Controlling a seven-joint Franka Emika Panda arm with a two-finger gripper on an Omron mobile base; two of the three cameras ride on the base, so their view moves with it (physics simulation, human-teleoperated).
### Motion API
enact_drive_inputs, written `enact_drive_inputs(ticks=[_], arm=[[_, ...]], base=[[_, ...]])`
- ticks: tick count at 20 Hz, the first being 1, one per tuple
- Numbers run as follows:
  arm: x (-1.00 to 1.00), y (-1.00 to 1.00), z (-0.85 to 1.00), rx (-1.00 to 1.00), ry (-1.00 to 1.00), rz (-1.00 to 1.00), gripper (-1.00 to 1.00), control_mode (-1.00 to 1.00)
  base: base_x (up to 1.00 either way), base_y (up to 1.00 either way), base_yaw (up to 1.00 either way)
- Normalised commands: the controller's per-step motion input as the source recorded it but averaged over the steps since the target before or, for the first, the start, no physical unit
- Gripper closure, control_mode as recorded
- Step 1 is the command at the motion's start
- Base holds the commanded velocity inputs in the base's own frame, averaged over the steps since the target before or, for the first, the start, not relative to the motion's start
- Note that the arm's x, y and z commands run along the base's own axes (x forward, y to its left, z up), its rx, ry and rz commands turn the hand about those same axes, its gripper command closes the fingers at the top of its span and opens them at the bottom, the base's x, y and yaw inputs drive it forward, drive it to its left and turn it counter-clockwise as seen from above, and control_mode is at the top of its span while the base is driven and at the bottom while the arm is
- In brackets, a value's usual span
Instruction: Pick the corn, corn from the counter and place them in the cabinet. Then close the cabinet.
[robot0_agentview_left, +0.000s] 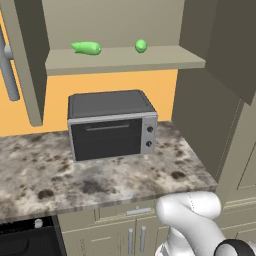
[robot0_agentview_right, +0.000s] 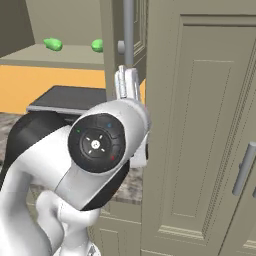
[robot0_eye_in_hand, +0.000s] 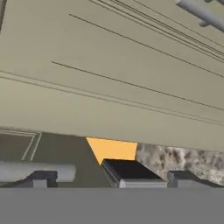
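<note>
Gripper fingers apart, holding nothing, close in front of cabinet door panel; corn and a round green item on the shelf w/ doors open

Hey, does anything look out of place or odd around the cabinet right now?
Nothing spilled or damaged. A corn cob and a round green item lie on the cabinet shelf, but its doors hang open above the toaster oven.

Toaster oven standing near the back of the bench — dark glass door, two knobs at right. Orange wall behind. Black stove low left — mostly cut off.
</note>
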Motion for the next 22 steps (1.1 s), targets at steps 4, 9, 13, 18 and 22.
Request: enact_drive_inputs(ticks=[4,9,13,18,22], arm=[[0.97,-0.22,-0.12,0.34,-0.21,-0.02,-1.00,-1.00],[0.95,0.00,0.00,0.31,-0.17,0.00,-1.00,-1.00],[0.23,0.43,0.11,0.18,-0.24,0.05,-1.00,-1.00],[0.00,0.92,0.18,0.05,-0.25,0.07,-1.00,-1.00],[0.20,1.00,0.24,0.02,-0.13,0.07,-1.00,-1.00]], base=[[0.00,0.00,0.00],[0.00,0.00,0.00],[0.00,0.00,0.00],[0.00,0.00,0.00],[0.00,0.00,0.00]])
